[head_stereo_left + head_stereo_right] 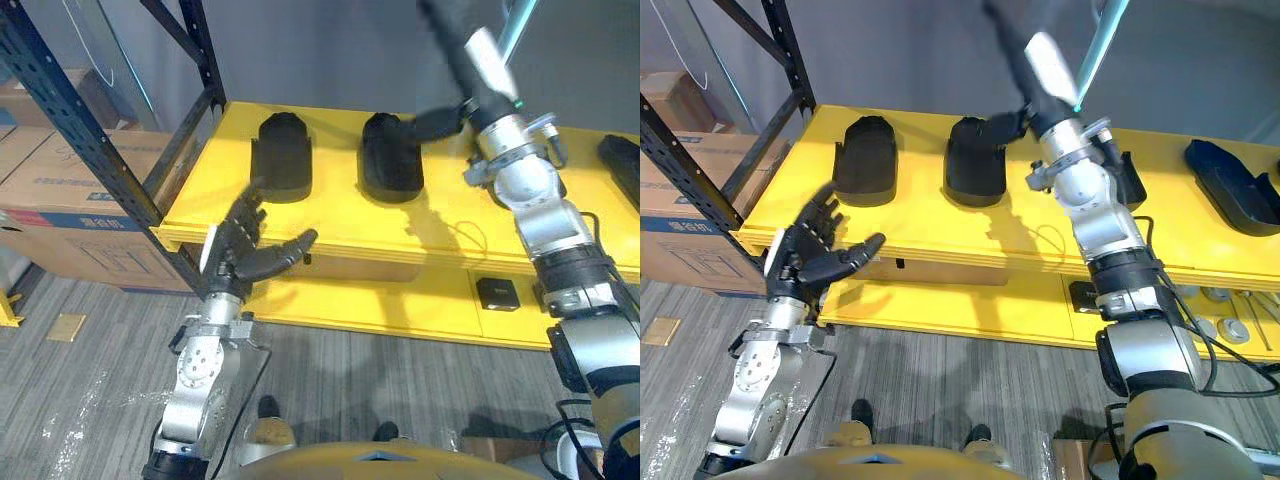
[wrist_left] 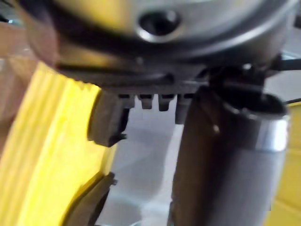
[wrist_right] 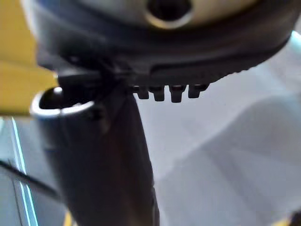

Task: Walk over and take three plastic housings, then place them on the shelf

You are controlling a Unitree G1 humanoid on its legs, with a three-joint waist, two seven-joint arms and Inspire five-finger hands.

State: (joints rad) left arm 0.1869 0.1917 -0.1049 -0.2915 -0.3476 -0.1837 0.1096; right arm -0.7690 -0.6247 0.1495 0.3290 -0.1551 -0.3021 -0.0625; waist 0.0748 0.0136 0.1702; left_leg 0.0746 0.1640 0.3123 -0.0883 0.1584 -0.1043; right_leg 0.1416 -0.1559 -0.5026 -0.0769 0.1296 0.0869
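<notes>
Four of the task's things stand on the flat yellow shelf board (image 1: 330, 225). One is a left black plastic housing (image 1: 283, 155), rounded and domed. Just beside it, with a bare strip of yellow between them, is a second black plastic housing (image 1: 386, 170) of the same shape. Both lie with their long axis running from the shelf's front edge toward the grey wall behind. The right hand (image 1: 432, 122) comes in from the right at the far right corner of the second housing and is held in the air above it, not touching it. Its fingers are straight and open. The left hand (image 1: 240, 245) hovers in front of the shelf's front edge, on the near side of the left housing and apart from it, with fingers straight and spread, thumb out and nothing held. Another housing sits partly hidden behind the right arm. The housings look set down. The next move probably belongs to the right hand, which is the nearer one. Since the housing lies to its left, a pull-back to the right should clear it without nudging it into its neighbour.
</notes>
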